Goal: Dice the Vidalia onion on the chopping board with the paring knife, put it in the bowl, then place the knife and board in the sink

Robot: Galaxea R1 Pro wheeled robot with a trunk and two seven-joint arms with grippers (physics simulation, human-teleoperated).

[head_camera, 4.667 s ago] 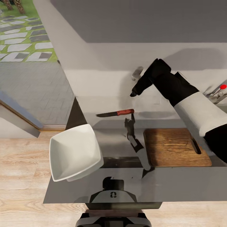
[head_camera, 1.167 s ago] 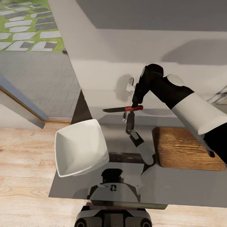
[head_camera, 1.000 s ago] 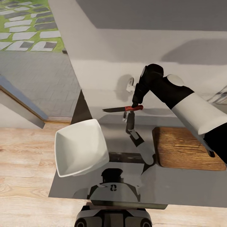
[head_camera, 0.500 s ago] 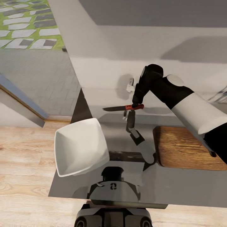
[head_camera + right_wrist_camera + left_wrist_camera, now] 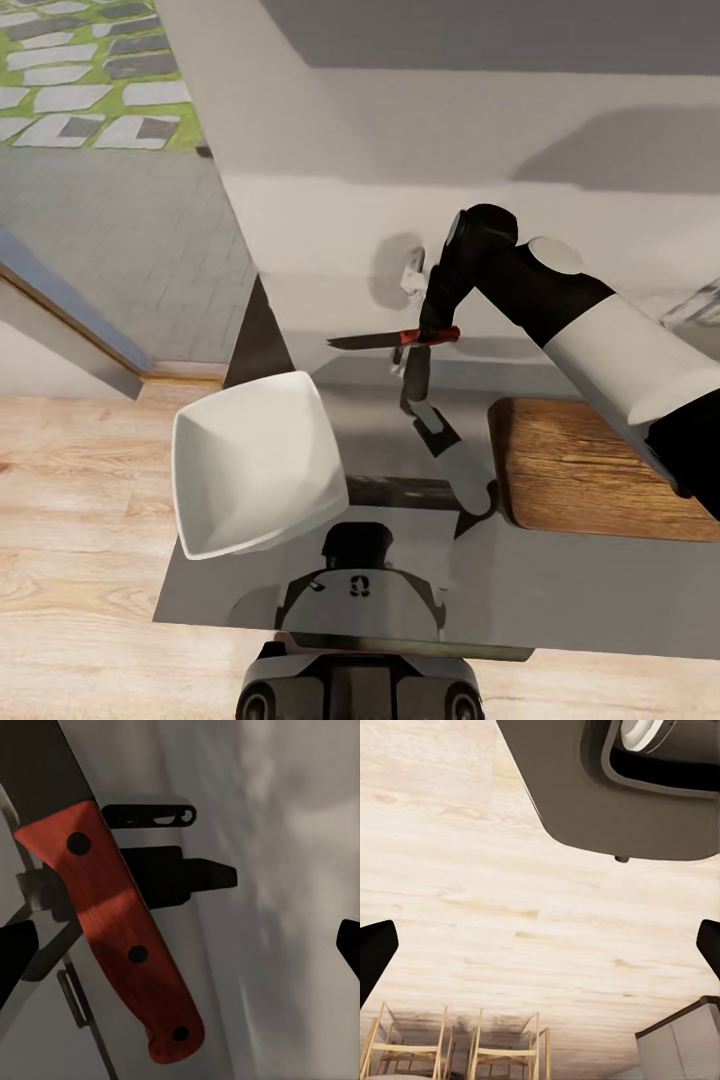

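The paring knife (image 5: 395,339) lies on the tabletop (image 5: 560,590), blade pointing to nine o'clock. The right claw (image 5: 432,332) is at its red handle, fingers apart, not clamped. I judge the knife pickup is in hand; next, close and lift. One knife, one bowl (image 5: 255,475) at seven o'clock, one chopping board (image 5: 580,470) at four. The left claw (image 5: 540,945) is spread, empty.

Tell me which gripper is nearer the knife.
Right. The right gripper sits directly over the knife, at its red handle, fingers spread wide in the right wrist view. The left gripper faces wooden floor and chairs, with no knife near it.
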